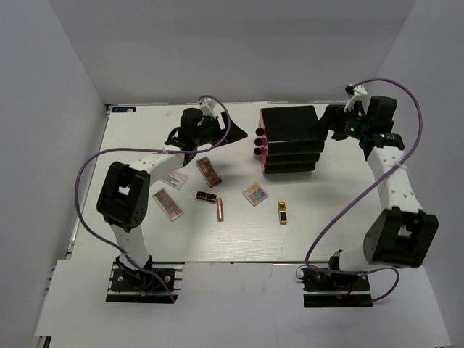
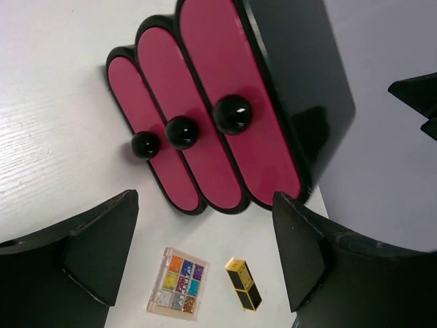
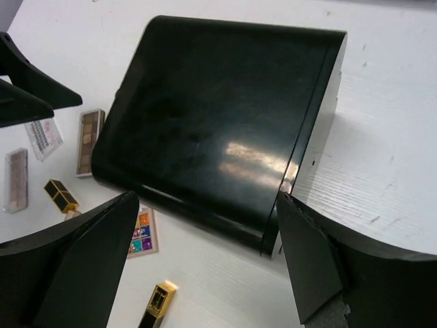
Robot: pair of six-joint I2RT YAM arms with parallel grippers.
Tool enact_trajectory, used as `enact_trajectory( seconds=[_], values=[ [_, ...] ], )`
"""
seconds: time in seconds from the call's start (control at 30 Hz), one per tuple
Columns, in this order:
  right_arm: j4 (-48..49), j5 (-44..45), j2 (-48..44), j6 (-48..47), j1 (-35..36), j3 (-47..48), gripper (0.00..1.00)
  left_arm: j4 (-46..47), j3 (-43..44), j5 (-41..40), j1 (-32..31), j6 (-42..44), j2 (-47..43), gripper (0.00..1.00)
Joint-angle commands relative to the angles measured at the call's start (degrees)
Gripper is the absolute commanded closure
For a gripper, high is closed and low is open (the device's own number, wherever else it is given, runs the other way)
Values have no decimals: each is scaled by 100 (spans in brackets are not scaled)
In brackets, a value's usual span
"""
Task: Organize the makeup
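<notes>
The makeup lies on the white table in front of the black drawer box [image 1: 290, 138]. There is a brown palette [image 1: 210, 171], a second long palette [image 1: 168, 204], a black-gold lipstick [image 1: 206, 196], a copper lipstick [image 1: 220, 209], a square pastel palette [image 1: 255, 193] and a gold lipstick [image 1: 283, 212]. My left gripper [image 1: 225, 130] is open and empty, left of the box, facing its pink drawers [image 2: 205, 130]. The left wrist view shows the square palette [image 2: 179, 283] and gold lipstick [image 2: 244, 283] below it. My right gripper [image 1: 330, 123] is open and empty at the box's right rear [image 3: 218, 123].
Three black knobs [image 2: 183, 131] stick out of the shut pink drawers. A small clear card-like item [image 1: 175, 178] lies beside the brown palette. White walls close the table at the back and sides. The right wrist view also shows both long palettes [image 3: 90, 140] and the black-gold lipstick [image 3: 61, 196].
</notes>
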Motion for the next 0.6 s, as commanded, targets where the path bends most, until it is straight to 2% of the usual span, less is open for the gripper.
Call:
enact_trajectory(
  seconds=[0.0,0.2,0.57],
  values=[
    [345,-257,602,473,-77,449,14,223,575,-217,-82,-237,248,11],
    [583,-108,1078,526,-156,600,15,249,1095,-270,-196,-316,697,11],
    [794,-591,1597,737,-288,565,19,680,1500,-24,-442,-756,1444,10]
  ],
)
